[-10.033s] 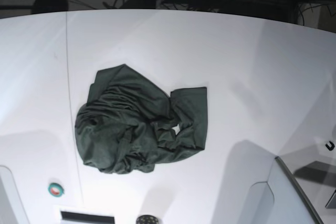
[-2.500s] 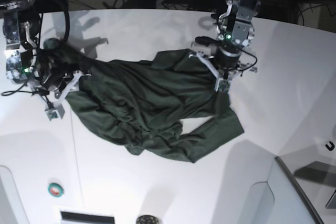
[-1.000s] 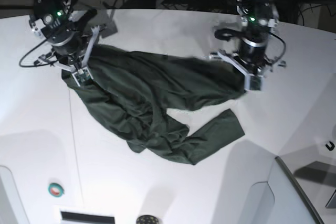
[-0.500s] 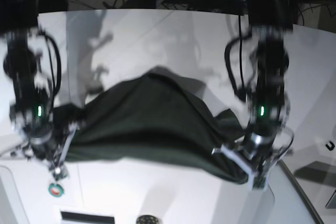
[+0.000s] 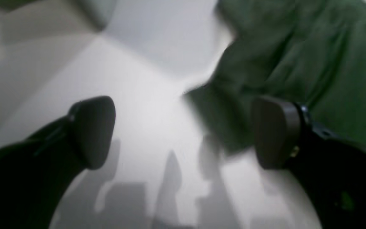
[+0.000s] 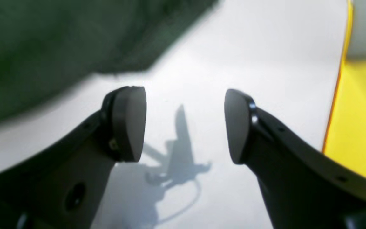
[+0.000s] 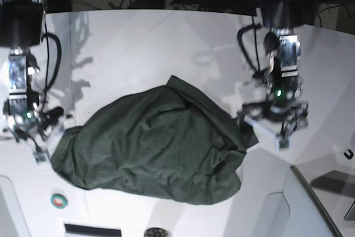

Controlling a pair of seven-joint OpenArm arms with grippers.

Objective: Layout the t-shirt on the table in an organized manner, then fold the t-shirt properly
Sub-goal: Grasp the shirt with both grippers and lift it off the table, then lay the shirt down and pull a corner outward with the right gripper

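t-shirt [image 7: 152, 142]: dark green, lying in one broad rumpled mound on the near half of the table [image 7: 166, 43], between the two arms.
Long axis: runs across the base view from the lower left, near the right arm, toward the right side near the left arm, tilted slightly upward to the right.
Pointing: a peaked fold at the top middle points toward the far edge of the table; neck and hem cannot be told apart in the folds.
Surface: many soft creases, the cloth doubled over itself at the lower right edge.
left gripper [image 5: 183, 133]: fingers spread wide with bare table between them, nothing held; the shirt's edge lies just beyond the right-hand finger in its wrist view, which is blurred.
right gripper [image 6: 184, 124]: fingers parted, only white table and their shadow between them, nothing held; the shirt fills the upper left of its wrist view, apart from the pads.
Arms in base view: left gripper just beside the shirt's right edge, right gripper just beside its left end.
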